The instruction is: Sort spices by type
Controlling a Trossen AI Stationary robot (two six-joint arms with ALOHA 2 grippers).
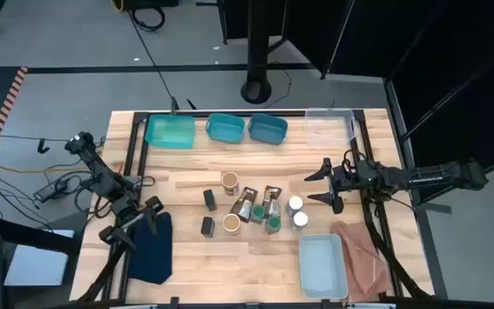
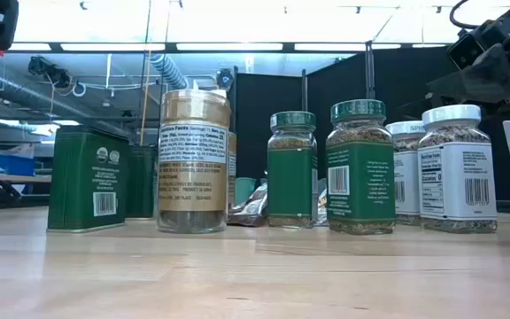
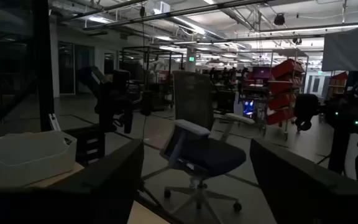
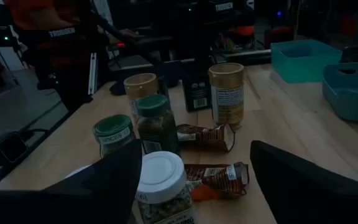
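Observation:
The spices stand in a cluster at the table's middle. There are two tan-topped jars, two dark tins, two brown packets, two green-lidded jars and two white-lidded jars. My right gripper is open and hovers raised just right of the cluster. The nearest white-lidded jar is below its fingers, untouched. My left gripper is open at the table's left, over the dark blue cloth.
Three teal bins and a clear one line the far edge. A pale bin sits near the front right, beside a brown cloth. Bare wood lies between the cluster and the far bins.

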